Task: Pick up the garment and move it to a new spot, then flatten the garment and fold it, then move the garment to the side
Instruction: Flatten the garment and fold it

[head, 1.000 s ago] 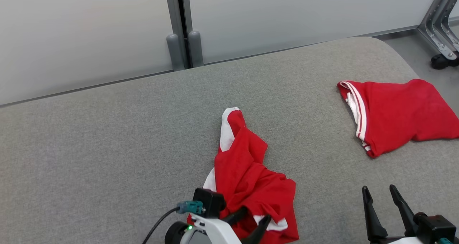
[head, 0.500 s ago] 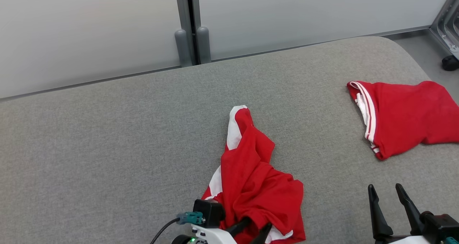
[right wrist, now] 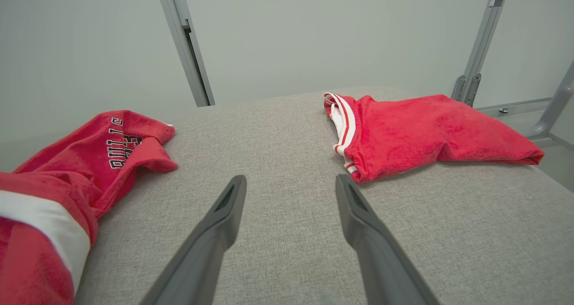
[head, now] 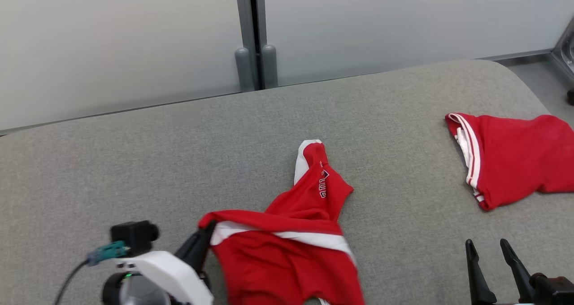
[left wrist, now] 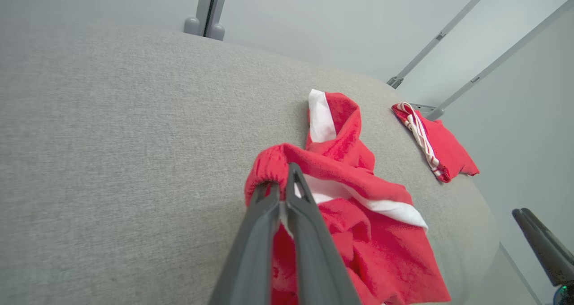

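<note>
The left gripper [left wrist: 283, 181] has its jaws pressed shut on a rolled red edge of the garment [head: 287, 260]. The garment lies crumpled at the near middle of the grey cushion [head: 134, 161], with one end trailing toward the wall. The right gripper [right wrist: 290, 181] hangs low over bare cushion to the right, jaws wide apart and holding nothing. A second red garment [head: 515, 161] lies well apart at the right end.

The step in hand looks like the pick-up and move. To do it well, the left arm should probably lift high enough that the trailing end clears the cushion instead of dragging and twisting. It should then carry the garment toward open cushion, away from the second garment. The pinch seems to hold only a thin fold near the fingertips, so a slow, steady lift would guard against slipping.
</note>
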You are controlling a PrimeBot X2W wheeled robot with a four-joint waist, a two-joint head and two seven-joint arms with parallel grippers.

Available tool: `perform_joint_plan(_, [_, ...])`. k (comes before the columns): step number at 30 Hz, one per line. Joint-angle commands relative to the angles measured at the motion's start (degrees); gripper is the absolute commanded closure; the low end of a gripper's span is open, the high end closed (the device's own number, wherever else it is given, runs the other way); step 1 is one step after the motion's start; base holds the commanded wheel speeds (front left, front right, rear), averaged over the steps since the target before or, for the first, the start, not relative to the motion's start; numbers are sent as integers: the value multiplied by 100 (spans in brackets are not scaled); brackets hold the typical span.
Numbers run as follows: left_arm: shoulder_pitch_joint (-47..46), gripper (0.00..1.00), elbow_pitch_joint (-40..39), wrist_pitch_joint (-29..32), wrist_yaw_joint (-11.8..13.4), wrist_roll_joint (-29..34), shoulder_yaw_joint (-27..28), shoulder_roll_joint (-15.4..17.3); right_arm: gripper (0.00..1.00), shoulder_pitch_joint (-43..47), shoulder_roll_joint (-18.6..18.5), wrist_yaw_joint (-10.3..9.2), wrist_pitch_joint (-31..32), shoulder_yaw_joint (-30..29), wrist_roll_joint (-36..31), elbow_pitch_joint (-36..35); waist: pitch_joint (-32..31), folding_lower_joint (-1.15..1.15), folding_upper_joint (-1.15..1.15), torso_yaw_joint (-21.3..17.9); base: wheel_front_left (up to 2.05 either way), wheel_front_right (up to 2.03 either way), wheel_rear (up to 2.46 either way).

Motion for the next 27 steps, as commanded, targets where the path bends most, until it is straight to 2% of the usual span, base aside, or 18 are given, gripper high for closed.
perform_joint_plan(1, [167, 100, -218, 8, 97, -85, 243, 231, 0, 40, -32, 1, 1, -19, -29, -8, -62, 0, 0, 57, 0, 0, 0])
perform_joint_plan(4, [264, 100, -422, 59, 147, -151, 408, 417, 0, 62, -32, 1, 1, -34, -28, -14, -94, 0, 0, 115, 0, 0, 0])
perform_joint_plan(6, [225, 100, -724, 235, 170, -107, 513, 701, 0, 106, -57, 1, 2, -9, -21, -2, -140, 0, 0, 197, 0, 0, 0])
perform_joint_plan(10, [-194, 100, -1083, 560, 135, -28, 449, 883, 0, 33, -77, 1, 1, -13, 1, 11, -161, 0, 0, 266, 0, 0, 0])
perform_joint_plan(13, [-441, 100, -1140, 747, 107, 35, 336, 901, 0, -18, -74, 0, 1, 18, 5, 13, -169, 0, 0, 270, 0, 0, 0])
perform_joint_plan(21, [-1592, 100, -904, 1270, -76, 219, -222, 575, 0, -128, -76, 1, 1, 144, -8, 29, -177, 0, 0, 46, 0, 0, 0])
perform_joint_plan(27, [-2194, 100, -539, 1252, -173, 263, -443, 175, 0, -177, -75, 1, 1, 158, 42, 58, -104, 0, 0, -218, 0, 0, 0])
